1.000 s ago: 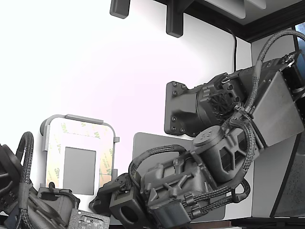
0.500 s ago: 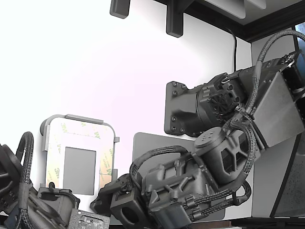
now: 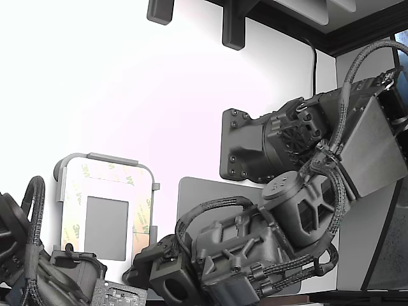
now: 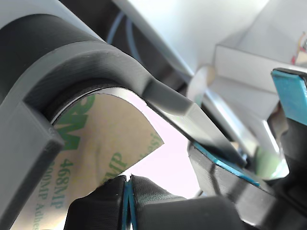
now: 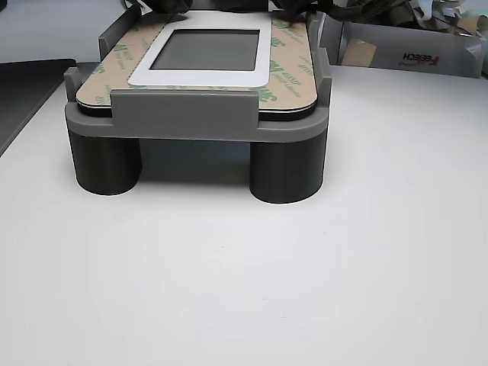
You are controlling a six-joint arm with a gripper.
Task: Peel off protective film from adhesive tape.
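The adhesive tape forms a border round a grey rectangle (image 3: 106, 227) on a white plate held in a grey holder (image 5: 198, 114). Its protective film (image 4: 96, 143) is cream with green 3M print and also shows in the exterior view (image 3: 141, 220) and the other view (image 5: 293, 72). In the wrist view a corner of the film lies flat in the holder (image 4: 96, 57). My gripper (image 4: 128, 186) has its black fingers pressed together at the film's inner edge. In the exterior view my gripper (image 3: 143, 252) is at the plate's near right corner, its tips hidden by the arm.
A second arm (image 3: 38, 268) sits at the exterior view's lower left, beside the plate. A large dark grey mat (image 3: 191, 191) lies under my arm and shows in the other view (image 5: 23, 84). A cardboard box (image 5: 412, 53) stands behind the holder.
My arm's wrist and forearm have sunk slightly and shifted a little to the exterior view's right. The plate and the second arm have not moved.
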